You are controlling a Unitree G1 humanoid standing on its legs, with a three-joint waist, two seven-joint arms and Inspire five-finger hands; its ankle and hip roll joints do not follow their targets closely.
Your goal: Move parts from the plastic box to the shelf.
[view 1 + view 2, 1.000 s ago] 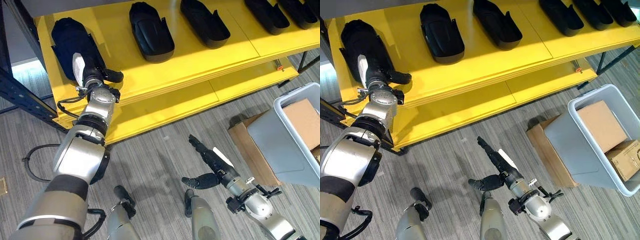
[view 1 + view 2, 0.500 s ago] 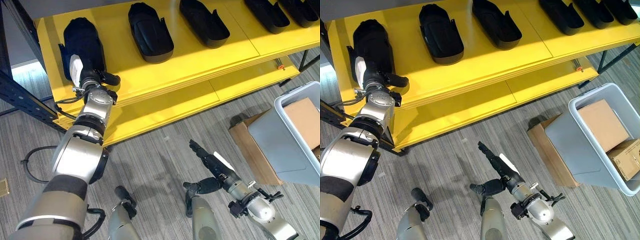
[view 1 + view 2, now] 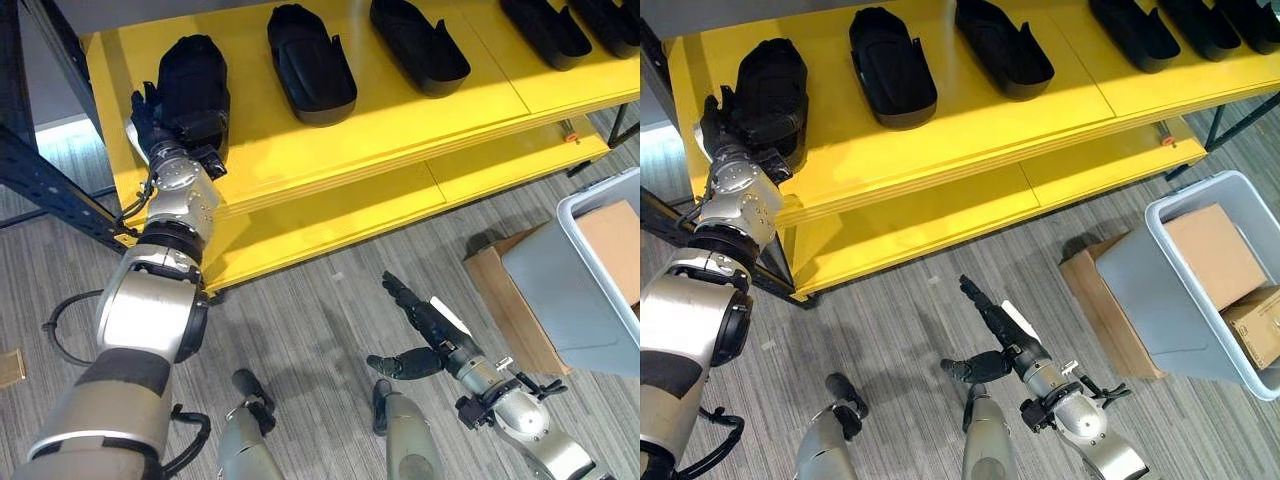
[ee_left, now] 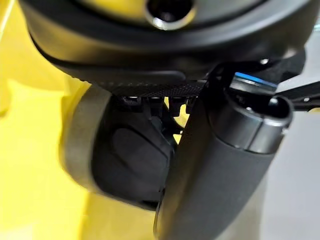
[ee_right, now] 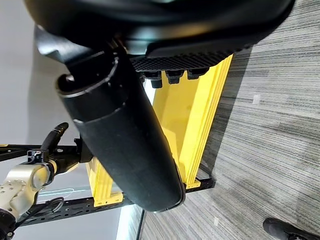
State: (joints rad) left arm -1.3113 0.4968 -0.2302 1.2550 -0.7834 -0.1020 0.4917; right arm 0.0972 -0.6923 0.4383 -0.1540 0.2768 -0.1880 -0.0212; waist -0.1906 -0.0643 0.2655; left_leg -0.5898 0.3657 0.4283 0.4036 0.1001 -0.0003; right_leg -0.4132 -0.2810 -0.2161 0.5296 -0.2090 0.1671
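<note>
A: Where is the left robot hand [image 3: 158,122]?
B: Up at the left end of the yellow shelf [image 3: 260,150], against the near end of the leftmost black part [image 3: 193,88]. Its fingers point up along the part's left side. Whether they grip it or only rest there, I cannot tell; the left wrist view shows dark bulk over yellow and no clear grasp.

A: And that part?
B: It lies on the top board, lengthwise toward the back, apart from the next part [image 3: 311,66] to its right.

A: The right robot hand [image 3: 418,325]?
B: Low, over the grey floor [image 3: 310,310] in front of the shelf. Fingers straight, thumb standing out to the side, holding nothing.

A: What else is on the shelf?
B: A row of more black parts to the right: a third [image 3: 419,42], a fourth [image 3: 549,26], and another [image 3: 614,14] at the picture's edge. All lie side by side with gaps between them. A lower yellow board [image 3: 400,200] juts out under the top one.

A: The box?
B: The grey plastic box [image 3: 1200,300] stands on a brown carton at the right, well apart from the shelf's left end. Cardboard cartons [image 3: 1210,250] sit inside it, and the brown carton [image 3: 1110,310] lies under it.
</note>
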